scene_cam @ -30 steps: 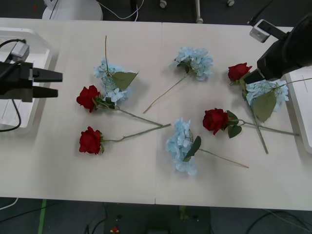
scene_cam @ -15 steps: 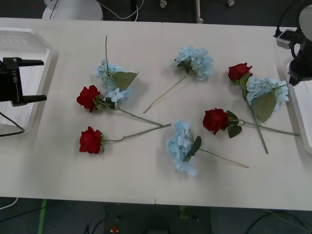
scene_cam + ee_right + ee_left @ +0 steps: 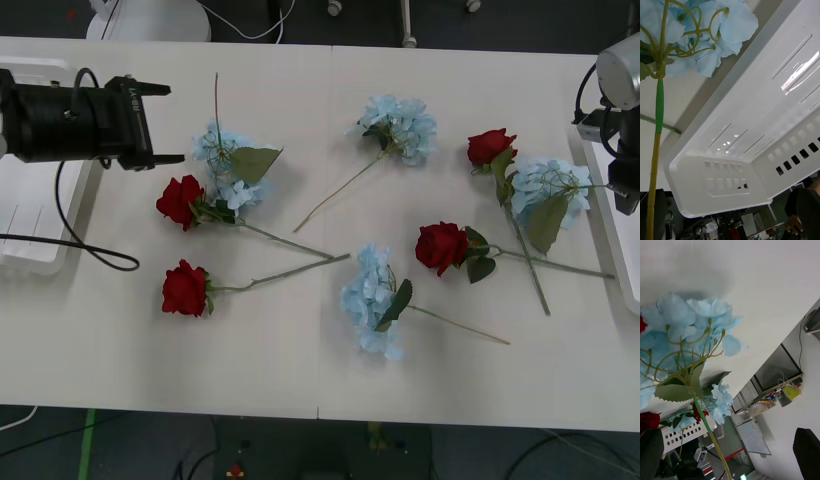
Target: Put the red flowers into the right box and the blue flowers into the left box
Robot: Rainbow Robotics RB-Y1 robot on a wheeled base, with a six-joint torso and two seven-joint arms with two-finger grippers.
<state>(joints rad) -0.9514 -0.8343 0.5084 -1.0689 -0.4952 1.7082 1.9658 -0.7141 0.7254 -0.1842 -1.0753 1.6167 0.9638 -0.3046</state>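
The white table (image 3: pixel 300 370) carries red flowers (image 3: pixel 181 198) and blue flowers (image 3: pixel 232 160), none boxed. My left gripper (image 3: pixel 165 123), fingers spread, points at a blue cluster (image 3: pixel 685 333). My right wrist camera reveals the slotted-rim box (image 3: pixel 763 123); my right gripper's fingers are spread.

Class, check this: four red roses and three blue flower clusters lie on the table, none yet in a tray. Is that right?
Not quite. The front view shows four blue flower clusters, not three. The four red roses are right, and all the flowers lie on the table, none in a tray.
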